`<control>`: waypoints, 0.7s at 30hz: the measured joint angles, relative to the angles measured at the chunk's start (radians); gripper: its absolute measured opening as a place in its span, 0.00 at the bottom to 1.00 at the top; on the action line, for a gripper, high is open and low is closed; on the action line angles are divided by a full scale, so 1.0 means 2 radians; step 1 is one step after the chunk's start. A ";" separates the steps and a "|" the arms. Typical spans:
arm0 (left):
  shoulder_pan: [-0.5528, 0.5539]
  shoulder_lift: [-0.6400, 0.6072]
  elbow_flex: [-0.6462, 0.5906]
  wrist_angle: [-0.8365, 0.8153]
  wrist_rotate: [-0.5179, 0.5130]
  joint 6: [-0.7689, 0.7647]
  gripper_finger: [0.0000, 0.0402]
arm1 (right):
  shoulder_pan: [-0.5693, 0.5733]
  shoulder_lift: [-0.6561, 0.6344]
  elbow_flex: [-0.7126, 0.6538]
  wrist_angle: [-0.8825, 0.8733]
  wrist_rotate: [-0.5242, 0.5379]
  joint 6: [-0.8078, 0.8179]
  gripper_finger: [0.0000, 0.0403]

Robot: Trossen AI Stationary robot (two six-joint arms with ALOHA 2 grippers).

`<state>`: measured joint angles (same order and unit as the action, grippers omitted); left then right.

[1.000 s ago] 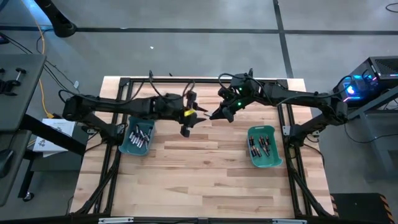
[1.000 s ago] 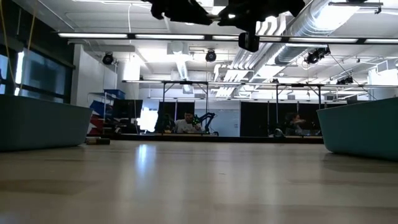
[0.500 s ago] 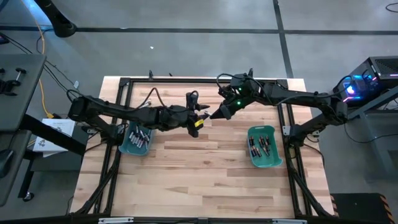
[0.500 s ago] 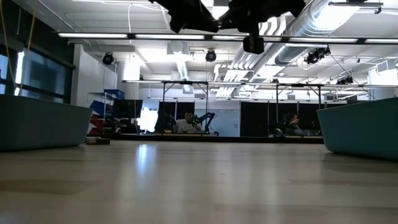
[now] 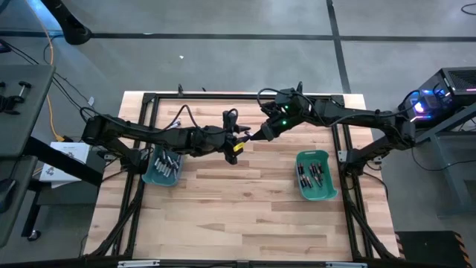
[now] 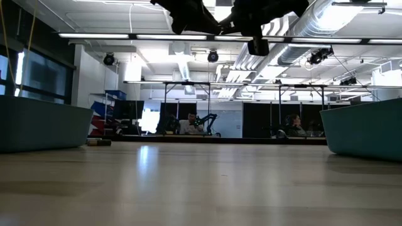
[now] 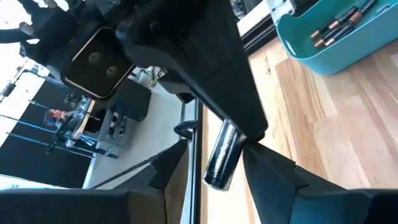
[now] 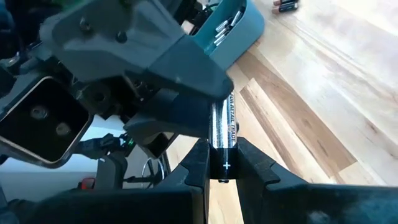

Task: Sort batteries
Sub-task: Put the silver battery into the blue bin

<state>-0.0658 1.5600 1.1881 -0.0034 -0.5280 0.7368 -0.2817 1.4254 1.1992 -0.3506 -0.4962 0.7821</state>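
As the two arms meet above mid-desk, the right tool (image 8: 222, 163) grips a battery (image 8: 224, 134) lengthwise, its free end between the left tool's (image 7: 214, 163) parted fingers.

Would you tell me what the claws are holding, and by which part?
The right claw grips one dark battery by its end. Its other end sits inside the left claw; that one does not grip it yet.
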 joint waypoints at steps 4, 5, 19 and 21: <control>0.003 0.000 0.000 0.000 0.002 0.000 0.28 | 0.000 0.000 0.000 0.005 0.004 0.002 0.08; 0.003 0.000 0.000 0.000 0.002 0.000 0.27 | 0.000 0.000 0.000 0.007 0.005 0.002 0.08; 0.004 -0.001 0.000 -0.018 0.023 -0.011 0.10 | 0.000 0.001 0.000 0.006 0.017 -0.011 0.10; 0.004 -0.001 0.000 -0.018 0.023 -0.017 0.08 | 0.000 0.001 0.000 0.008 0.023 -0.015 0.14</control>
<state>-0.0582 1.5585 1.1885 -0.0390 -0.4820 0.7024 -0.2810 1.4269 1.1988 -0.3354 -0.4500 0.7516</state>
